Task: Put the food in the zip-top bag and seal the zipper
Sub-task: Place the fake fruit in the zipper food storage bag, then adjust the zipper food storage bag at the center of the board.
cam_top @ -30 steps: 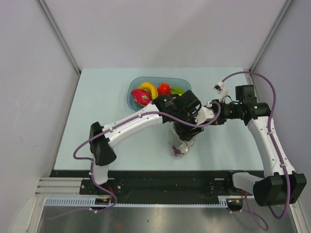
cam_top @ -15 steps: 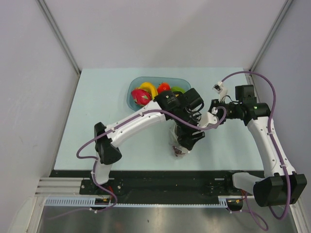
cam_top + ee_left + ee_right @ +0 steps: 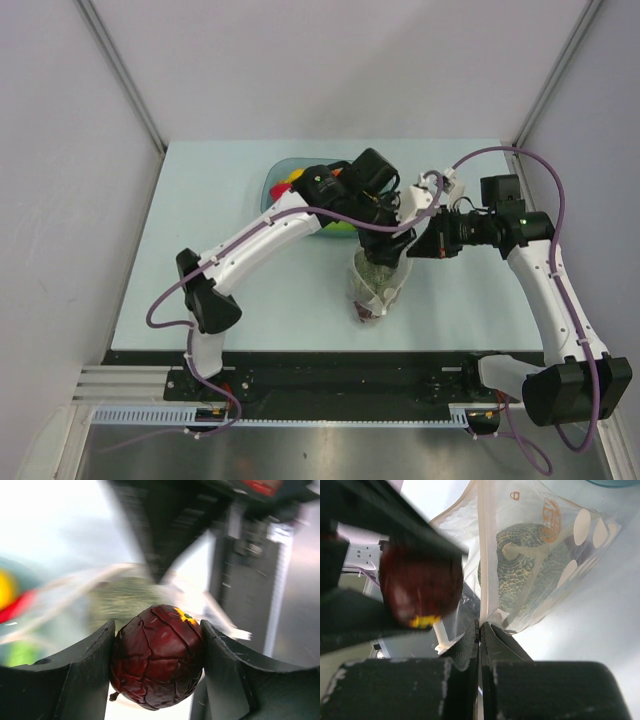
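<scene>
The dotted zip-top bag [image 3: 380, 290] lies mid-table with its mouth open toward the far side. The grey-green bumpy ball [image 3: 378, 272] sits inside it, also in the right wrist view [image 3: 525, 565]. A dark red clump that looks like the grapes [image 3: 366, 311] lies at the bag's near end. My left gripper [image 3: 157, 665] is shut on a dark red wrinkled round fruit [image 3: 157, 662] with a yellow spot, held above the bag's mouth [image 3: 393, 232]. My right gripper [image 3: 480, 630] is shut on the bag's mouth edge by the zipper strip [image 3: 487, 545], at the bag's right [image 3: 418, 245].
The blue bowl [image 3: 272, 185] stands at the back behind the left arm, with yellow and pink fruit [image 3: 290, 178] showing at its left. Both grippers meet at the bag's mouth. The table's right edge runs near the right arm's elbow [image 3: 505, 200].
My left gripper has risen out from low over the bag and pulled back toward the bowl. The bag's mouth and the grey-green ball now show. The right gripper has shifted slightly left.
</scene>
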